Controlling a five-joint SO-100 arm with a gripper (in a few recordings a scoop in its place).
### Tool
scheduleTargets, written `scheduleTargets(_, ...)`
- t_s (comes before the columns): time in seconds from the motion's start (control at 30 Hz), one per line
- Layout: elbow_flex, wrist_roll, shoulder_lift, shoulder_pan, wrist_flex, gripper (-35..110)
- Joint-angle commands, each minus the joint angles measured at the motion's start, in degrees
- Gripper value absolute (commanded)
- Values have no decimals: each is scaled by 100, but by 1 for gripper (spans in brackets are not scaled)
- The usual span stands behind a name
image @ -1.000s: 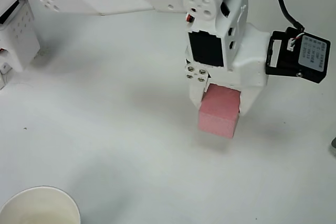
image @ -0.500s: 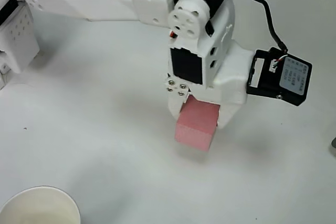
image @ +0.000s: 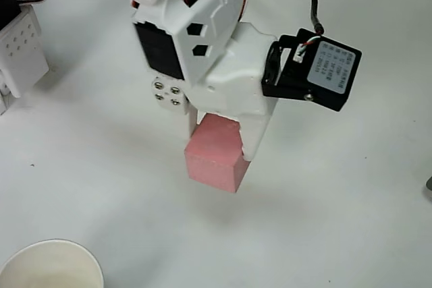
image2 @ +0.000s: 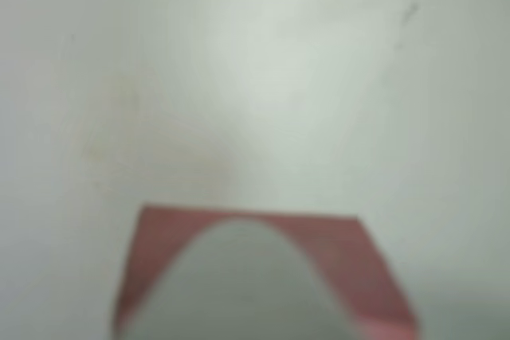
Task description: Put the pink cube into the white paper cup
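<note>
The pink cube (image: 214, 153) hangs above the white table, clamped between the two white fingers of my gripper (image: 221, 141), which is shut on it. In the overhead view it sits near the middle, under the white arm. The white paper cup (image: 50, 266) stands at the bottom left corner, partly cut off, well to the left of and below the cube. In the blurred wrist view the pink cube (image2: 378, 272) fills the bottom edge, with a pale finger (image2: 239, 284) in front of it.
A black camera module (image: 314, 70) with a cable juts out to the right of the wrist. The arm's white base block (image: 21, 48) stands at the left edge. A dark object (image: 428, 185) pokes in at the right edge.
The arm has swung left with the pink cube held, carrying it from right of centre toward the middle and closer to the cup. The cube appears larger, so higher.
</note>
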Motion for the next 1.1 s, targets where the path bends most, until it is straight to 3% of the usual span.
scheduleTargets(0.0,193,-158,1178,97,88,20)
scheduleTargets(0.37,1266,-422,2320,668,62,20)
scheduleTargets(1.07,1661,-1063,2461,1547,53,20)
